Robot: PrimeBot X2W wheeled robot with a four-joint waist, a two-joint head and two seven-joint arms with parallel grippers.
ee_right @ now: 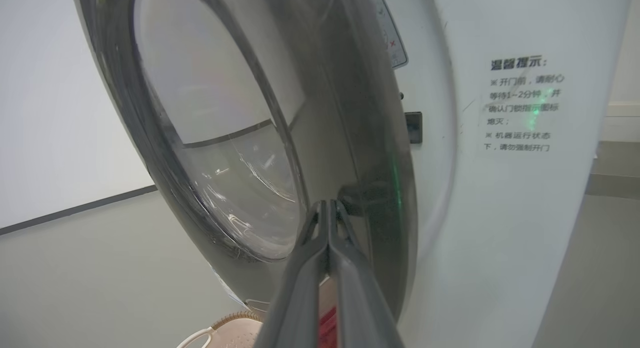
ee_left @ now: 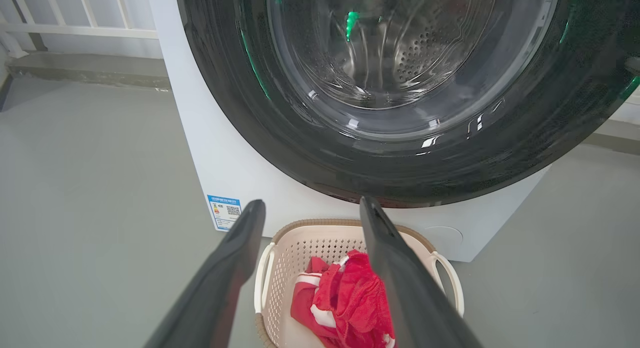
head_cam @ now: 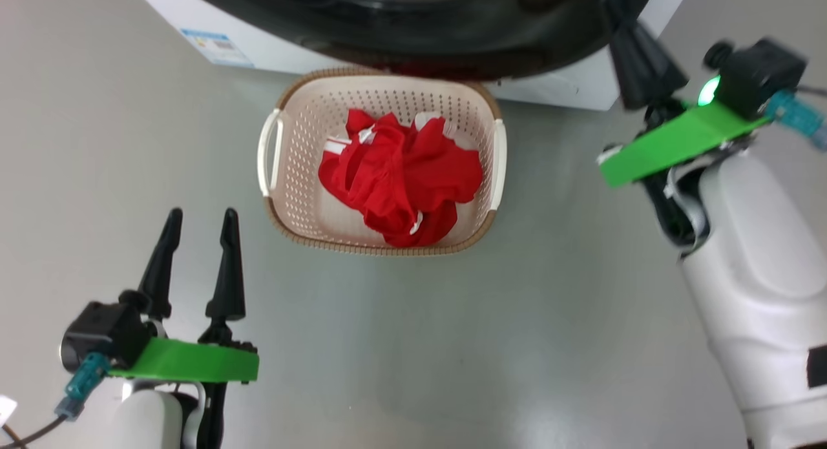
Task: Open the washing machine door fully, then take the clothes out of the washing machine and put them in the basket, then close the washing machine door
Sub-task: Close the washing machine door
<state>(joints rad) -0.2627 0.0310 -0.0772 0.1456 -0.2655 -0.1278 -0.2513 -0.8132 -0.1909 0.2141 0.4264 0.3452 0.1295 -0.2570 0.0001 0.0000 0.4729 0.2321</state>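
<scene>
Left gripper (head_cam: pixel 201 213) fingers spread wide, holding nothing; right gripper (ee_right: pixel 327 204) pressed closed at the washing machine door (ee_right: pixel 370 137); basket (head_cam: pixel 291 145) before the washing machine (ee_left: pixel 225 162) holds the clothes (head_cam: pixel 400 177); blue label (ee_left: pixel 224 210) unreadable; notice (ee_right: pixel 520 107) headed 温馨提示.

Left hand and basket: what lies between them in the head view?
Nothing lies there. In the head view, the stretch from the open left hand to the basket is bare grey floor.

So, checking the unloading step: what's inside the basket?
Red clothes with white trim lie bunched in the basket. They cover much of its floor, so anything beneath cannot be seen.
</scene>
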